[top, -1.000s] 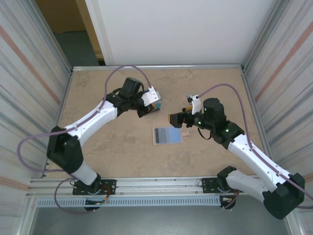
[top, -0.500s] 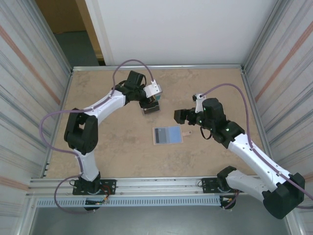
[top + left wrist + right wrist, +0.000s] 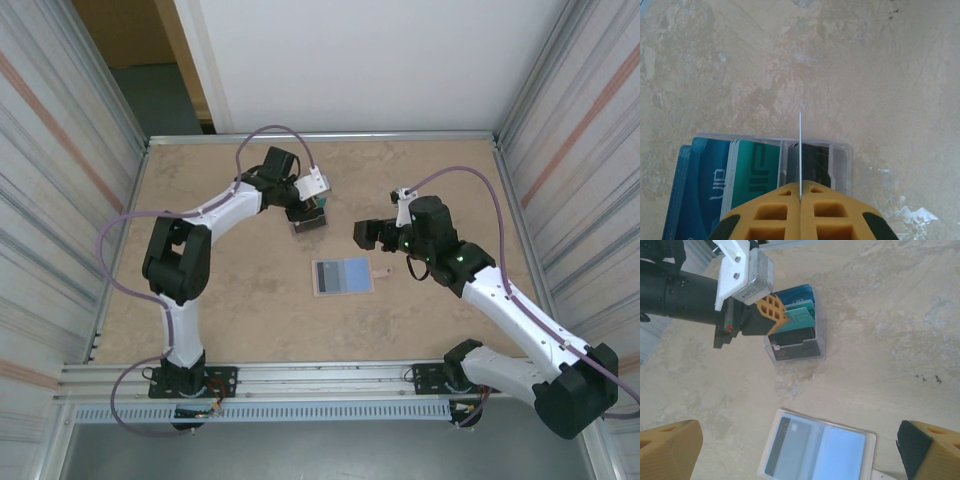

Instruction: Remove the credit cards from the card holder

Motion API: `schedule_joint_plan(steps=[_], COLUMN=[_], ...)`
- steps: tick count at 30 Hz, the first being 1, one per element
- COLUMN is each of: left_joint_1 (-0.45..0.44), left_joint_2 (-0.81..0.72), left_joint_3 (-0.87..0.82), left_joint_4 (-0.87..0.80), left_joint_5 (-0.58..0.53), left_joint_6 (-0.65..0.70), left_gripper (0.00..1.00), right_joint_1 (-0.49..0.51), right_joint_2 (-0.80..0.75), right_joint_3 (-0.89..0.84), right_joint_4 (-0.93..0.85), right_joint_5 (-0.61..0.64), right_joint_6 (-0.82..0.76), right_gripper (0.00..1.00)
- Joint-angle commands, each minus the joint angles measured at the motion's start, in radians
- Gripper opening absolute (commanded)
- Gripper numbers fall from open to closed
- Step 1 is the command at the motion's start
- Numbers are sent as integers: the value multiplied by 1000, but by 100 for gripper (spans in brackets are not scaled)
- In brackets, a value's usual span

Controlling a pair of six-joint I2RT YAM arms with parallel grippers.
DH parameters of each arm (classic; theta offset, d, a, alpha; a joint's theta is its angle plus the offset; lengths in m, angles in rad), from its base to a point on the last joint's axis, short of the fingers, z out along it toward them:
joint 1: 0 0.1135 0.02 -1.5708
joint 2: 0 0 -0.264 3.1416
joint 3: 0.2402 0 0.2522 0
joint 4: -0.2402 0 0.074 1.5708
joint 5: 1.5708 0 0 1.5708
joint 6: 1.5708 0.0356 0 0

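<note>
One teal card (image 3: pixel 801 314) hangs gripped in the left end effector (image 3: pixel 800 197) over the far clear tray (image 3: pixel 821 342); next move is probably releasing it; right end effector (image 3: pixel 366 235) stands open

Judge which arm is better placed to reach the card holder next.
Right, probably: the right gripper is open and empty near the card holder, while the left gripper is shut on a card over the clear tray.
</note>
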Motion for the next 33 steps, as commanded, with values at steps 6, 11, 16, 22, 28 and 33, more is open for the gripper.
schedule_joint_plan(steps=[6,11,16,22,28,33], left_joint_1=[41,54,56,56,55,55], left_joint_2=[28,53,80,90,93,70], left_joint_3=[61,93,125,133,136,126], left_joint_4=[7,-13,-29,-44,-55,-53], left_joint_5=[17,18,21,29,17,6], left_joint_6=[-1,8,15,17,16,16], left_gripper=[0,0,0,0,19,23], right_joint_1=[-8,-8,-8,-8,-8,-8], right_joint_2=[4,9,8,0,0,3], right_joint_3=[19,19,19,15,15,13], right_joint_4=[11,12,13,8,7,8], right_joint_5=[-4,-8,-16,-13,-17,-19], right_joint_6=[27,30,31,30,28,27], right_gripper=[99,99,99,99,99,99])
